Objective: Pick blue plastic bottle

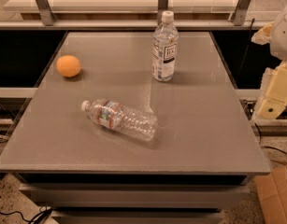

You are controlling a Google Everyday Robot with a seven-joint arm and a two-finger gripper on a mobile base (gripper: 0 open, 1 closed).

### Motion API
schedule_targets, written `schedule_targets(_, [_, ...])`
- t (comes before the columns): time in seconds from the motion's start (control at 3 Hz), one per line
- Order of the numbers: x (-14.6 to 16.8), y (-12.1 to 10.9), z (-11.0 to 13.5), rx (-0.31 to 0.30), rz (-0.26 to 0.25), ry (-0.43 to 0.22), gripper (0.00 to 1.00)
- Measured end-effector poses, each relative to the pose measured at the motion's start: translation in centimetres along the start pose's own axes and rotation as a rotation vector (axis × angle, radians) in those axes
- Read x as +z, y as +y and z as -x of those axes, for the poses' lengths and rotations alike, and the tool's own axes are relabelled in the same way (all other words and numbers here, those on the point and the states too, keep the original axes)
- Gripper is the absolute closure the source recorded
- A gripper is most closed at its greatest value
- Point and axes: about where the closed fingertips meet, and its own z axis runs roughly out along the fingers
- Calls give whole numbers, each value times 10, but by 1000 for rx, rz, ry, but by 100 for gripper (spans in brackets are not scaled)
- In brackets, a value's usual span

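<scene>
The blue plastic bottle (164, 48) stands upright on the grey table (208, 125), towards the far edge and a little right of the middle, its white cap on top and its dark label facing the camera. A ribbed clear bottle (120, 119) with a red, green and blue label lies on its side nearer the front, its cap pointing to the far left, well apart from the upright one. An orange (68, 66) sits near the table's left edge. The cream-coloured gripper (275, 94) hangs at the right edge of the view, beyond the table's right side and well apart from the blue plastic bottle; it is open, and nothing shows in its grasp
</scene>
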Motion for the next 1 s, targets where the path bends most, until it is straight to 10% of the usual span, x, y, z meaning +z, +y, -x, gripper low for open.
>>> schedule_targets(1.0, [22,-19,30,117,11,-118,0])
